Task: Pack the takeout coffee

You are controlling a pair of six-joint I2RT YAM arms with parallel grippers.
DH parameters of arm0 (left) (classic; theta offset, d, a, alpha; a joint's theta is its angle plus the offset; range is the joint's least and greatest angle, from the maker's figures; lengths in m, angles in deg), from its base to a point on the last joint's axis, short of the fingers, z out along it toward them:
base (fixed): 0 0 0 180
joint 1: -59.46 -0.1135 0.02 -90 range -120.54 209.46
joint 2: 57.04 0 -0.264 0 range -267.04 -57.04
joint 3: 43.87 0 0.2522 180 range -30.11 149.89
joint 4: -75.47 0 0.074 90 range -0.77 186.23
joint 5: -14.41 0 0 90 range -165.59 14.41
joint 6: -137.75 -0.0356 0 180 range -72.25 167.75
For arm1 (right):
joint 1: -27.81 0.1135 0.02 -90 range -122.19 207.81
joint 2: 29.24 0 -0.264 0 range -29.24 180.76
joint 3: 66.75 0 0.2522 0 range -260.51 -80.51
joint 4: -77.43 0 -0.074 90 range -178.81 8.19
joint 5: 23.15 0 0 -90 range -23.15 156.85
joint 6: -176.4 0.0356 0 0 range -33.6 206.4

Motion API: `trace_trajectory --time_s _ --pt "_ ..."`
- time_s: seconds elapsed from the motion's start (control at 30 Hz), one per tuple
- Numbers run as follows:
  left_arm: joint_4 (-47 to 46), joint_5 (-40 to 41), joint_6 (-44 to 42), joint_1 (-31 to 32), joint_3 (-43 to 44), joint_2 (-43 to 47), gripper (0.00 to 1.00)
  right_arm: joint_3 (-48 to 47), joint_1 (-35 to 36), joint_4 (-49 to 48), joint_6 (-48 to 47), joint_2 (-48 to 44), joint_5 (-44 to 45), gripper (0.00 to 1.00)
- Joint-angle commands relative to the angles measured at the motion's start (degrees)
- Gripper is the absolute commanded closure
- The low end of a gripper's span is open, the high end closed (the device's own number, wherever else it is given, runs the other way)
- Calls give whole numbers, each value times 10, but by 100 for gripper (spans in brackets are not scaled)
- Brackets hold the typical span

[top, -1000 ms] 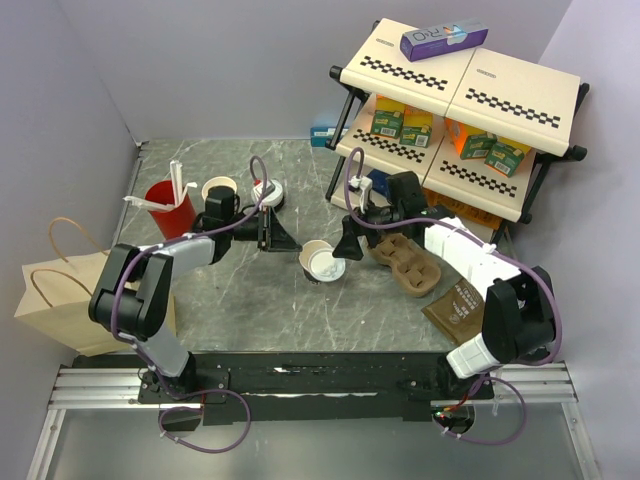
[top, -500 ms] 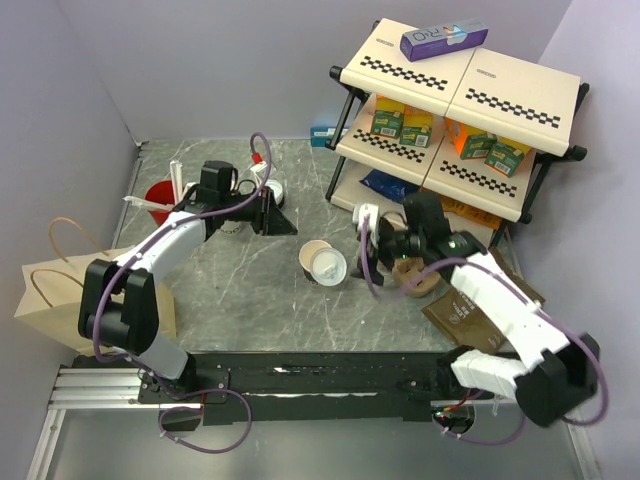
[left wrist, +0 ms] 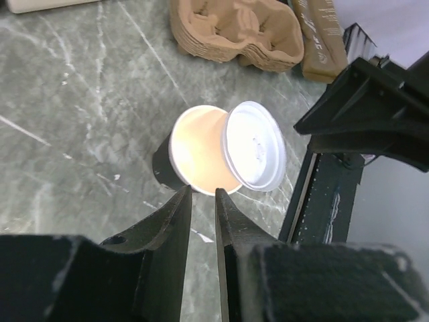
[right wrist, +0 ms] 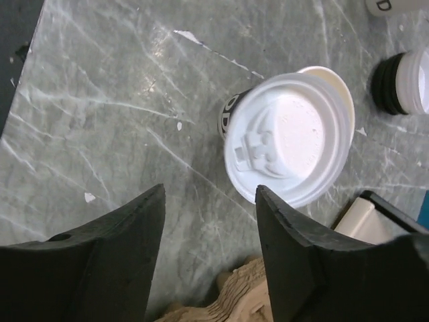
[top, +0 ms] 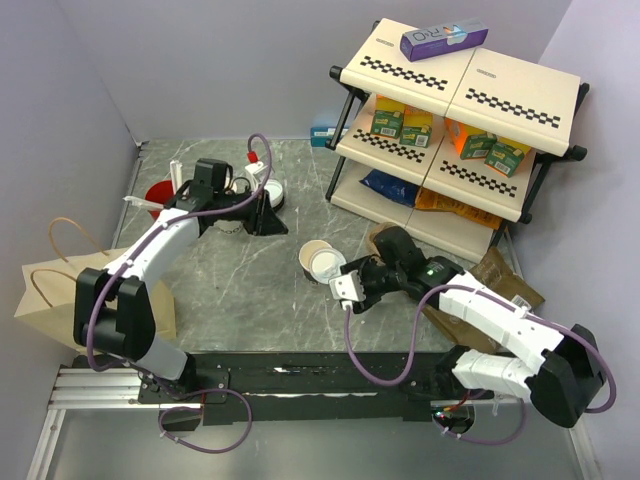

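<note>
The takeout coffee (top: 322, 263) stands mid-table, a dark cup with its white lid (right wrist: 288, 137) lying askew, so the cream rim (right wrist: 337, 82) shows. The left wrist view shows the cup's open cream inside (left wrist: 200, 155) and the lid (left wrist: 254, 154) shifted to one side. My right gripper (top: 346, 284) is open and empty just near-right of the cup, with its fingers (right wrist: 210, 194) short of the lid. My left gripper (top: 263, 213) hangs far-left of the cup, its jaws (left wrist: 201, 192) almost together and empty.
A stack of black and white lids and a red cup with white sticks (top: 163, 197) stand at the back left. A paper bag (top: 65, 300) lies at the left edge. A cardboard cup carrier (top: 381, 238) and brown packets (top: 497, 272) lie by the shelf rack (top: 460, 110).
My right arm swung from the carrier down to the near side of the coffee cup. My left arm lifted and drew back to the far left. The cup stayed put.
</note>
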Motion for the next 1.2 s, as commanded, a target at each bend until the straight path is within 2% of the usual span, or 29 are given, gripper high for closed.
trace_trajectory --time_s 0.0,0.23,0.5,0.83,1.0,1.03,1.17 --pt "9 4 -21 -12 22 29 73 3 14 -52 -85 10 11 41" --pt "7 4 -15 -28 25 34 73 4 28 -84 -100 37 18 49" --pt "5 1 -10 -48 25 37 73 -22 30 -37 -132 77 11 56" --pt "-14 -5 6 -59 17 36 73 -4 41 -102 -117 90 47 68" --pt "-19 -10 12 -62 19 32 73 -9 42 -105 -100 86 53 81" --pt "-21 -11 10 -62 19 32 73 -12 41 -102 -97 85 54 88" --pt "-29 -15 12 -62 18 27 73 -38 40 -58 -61 81 44 100"
